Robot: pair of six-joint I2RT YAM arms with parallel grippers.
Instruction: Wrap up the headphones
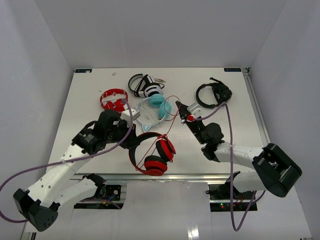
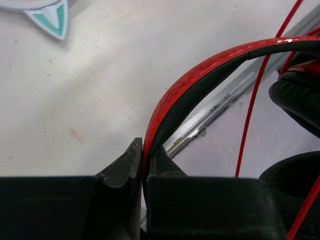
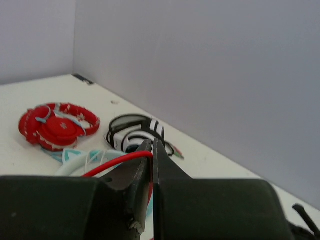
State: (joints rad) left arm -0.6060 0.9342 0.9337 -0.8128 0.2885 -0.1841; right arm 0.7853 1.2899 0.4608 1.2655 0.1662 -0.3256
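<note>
Headphones [image 1: 152, 152] hang in the air above the front part of the surface [image 1: 240, 125], their headband [image 2: 200, 75] pinched in the left end effector [image 2: 143, 150] while the right end effector [image 3: 152, 146] is clamped on their thin red cable [image 3: 117, 161] just right of the teal-and-white pair [image 1: 156, 107]

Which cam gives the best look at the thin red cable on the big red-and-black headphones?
Top external: it shows the thin red cable running from the large red-and-black over-ear headphones up in a loop to the right gripper. Left wrist catches only a short stretch; right wrist only the bit pinched in that gripper's shut jaws.
</note>
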